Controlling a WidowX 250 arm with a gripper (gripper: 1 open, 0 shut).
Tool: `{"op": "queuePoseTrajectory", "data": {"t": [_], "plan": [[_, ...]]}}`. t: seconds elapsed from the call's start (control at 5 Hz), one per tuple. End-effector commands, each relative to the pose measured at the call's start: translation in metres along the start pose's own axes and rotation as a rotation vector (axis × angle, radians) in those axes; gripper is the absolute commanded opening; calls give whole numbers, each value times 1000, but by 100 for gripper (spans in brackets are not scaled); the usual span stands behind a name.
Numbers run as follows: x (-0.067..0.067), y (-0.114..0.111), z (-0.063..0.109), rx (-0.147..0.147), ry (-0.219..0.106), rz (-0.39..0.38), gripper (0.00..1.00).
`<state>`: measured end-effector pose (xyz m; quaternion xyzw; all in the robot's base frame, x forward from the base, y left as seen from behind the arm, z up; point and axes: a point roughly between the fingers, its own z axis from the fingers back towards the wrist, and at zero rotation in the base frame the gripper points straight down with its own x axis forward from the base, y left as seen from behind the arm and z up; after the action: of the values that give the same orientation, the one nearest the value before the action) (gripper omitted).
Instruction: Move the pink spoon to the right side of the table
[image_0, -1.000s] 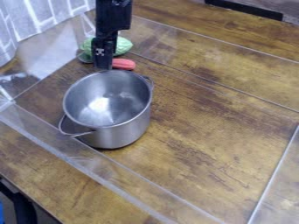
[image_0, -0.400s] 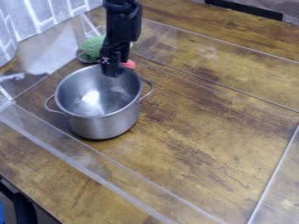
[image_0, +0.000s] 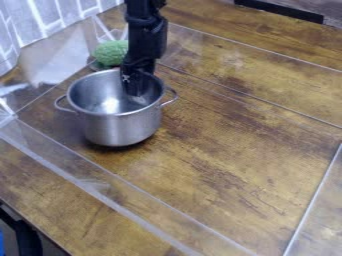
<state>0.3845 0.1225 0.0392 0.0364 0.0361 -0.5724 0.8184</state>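
My gripper (image_0: 135, 82) hangs from the dark arm at the back left of the dark-brown wooden table (image_0: 241, 130). Its fingertips reach down over the far rim of the steel pot (image_0: 114, 108). I cannot tell whether its jaws are open or shut, because they are dark and blurred against the pot. The pink spoon does not show; the gripper and the pot's rim cover the spot behind the pot. The green knobbly item (image_0: 108, 52) lies just behind and to the left of the gripper.
A grey-white tiled wall and cloth (image_0: 47, 40) border the table's back left. Clear glossy strips (image_0: 94, 185) cross the wood in front of the pot. Bare wood stretches to the right of the pot.
The gripper has moved down and to the right, onto the pot's far rim. The pot has shifted back and turned. The pink bit seen beside the gripper earlier no longer shows.
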Motion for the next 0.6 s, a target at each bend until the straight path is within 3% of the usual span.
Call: {"op": "queuePoseTrajectory", "data": {"t": [0.0, 0.4], "plan": [[10, 13, 33, 70, 0, -42, 0], [15, 19, 41, 91, 2, -204, 0]]}}
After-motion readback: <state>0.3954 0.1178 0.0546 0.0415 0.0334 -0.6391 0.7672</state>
